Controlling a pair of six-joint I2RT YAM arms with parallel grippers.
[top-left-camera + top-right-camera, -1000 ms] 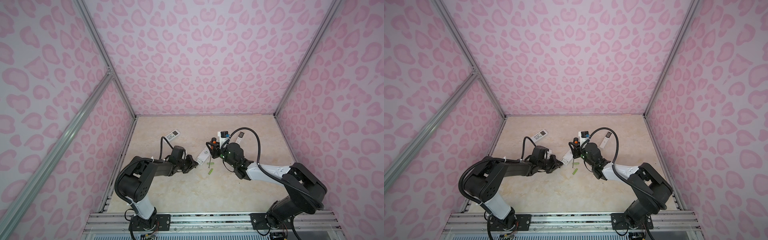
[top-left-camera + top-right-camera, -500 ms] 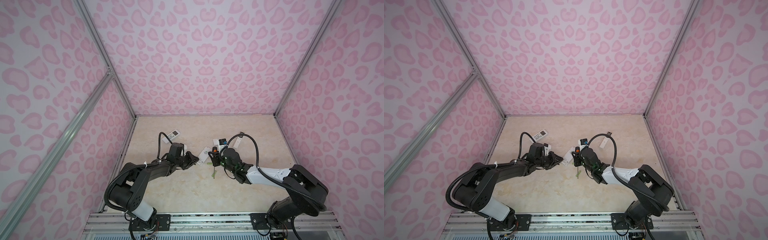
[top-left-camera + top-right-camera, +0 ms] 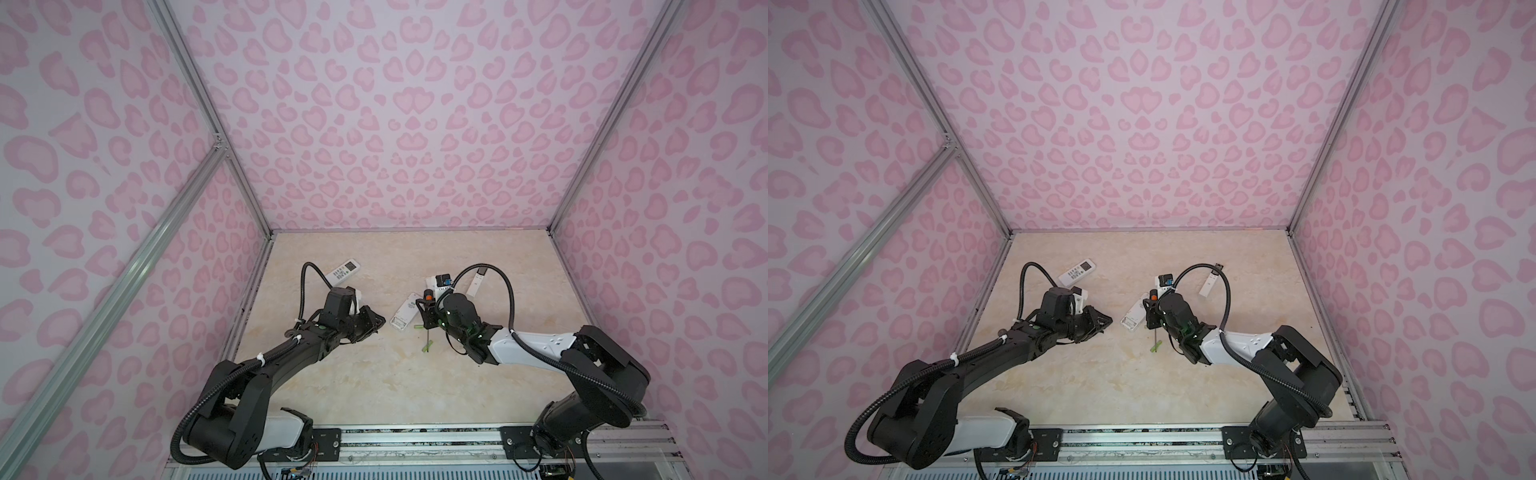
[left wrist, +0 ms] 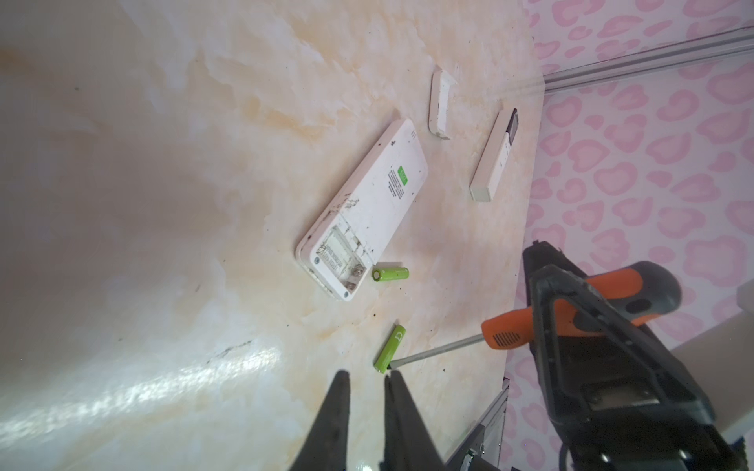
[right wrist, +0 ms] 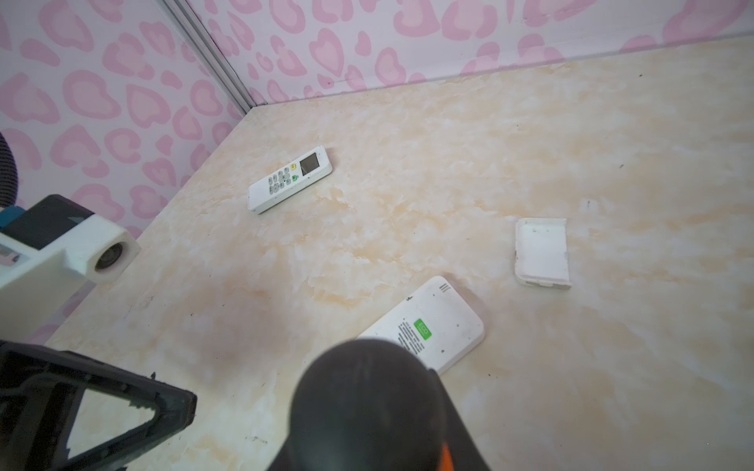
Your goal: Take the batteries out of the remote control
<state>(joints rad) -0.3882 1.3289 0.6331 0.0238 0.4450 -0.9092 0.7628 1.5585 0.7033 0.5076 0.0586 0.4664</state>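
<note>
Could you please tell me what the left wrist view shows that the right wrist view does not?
Only the left wrist view: two green batteries lying loose, the open battery compartment, and a slim white remote. Only the right wrist view: the face-up remote with buttons and screen. Both: the face-down remote, the loose white cover, and the screwdriver.

A green sticker [image 5: 422, 329] on the back of a white remote [image 5: 457, 322] carries white letters that look like "ECO"; the lines of black print beside it are too small to read. Lettering inside the remote's open battery bay [image 4: 336, 256] is blurred. A dark mark on one green battery [image 4: 390, 348] cannot be made out.
</note>
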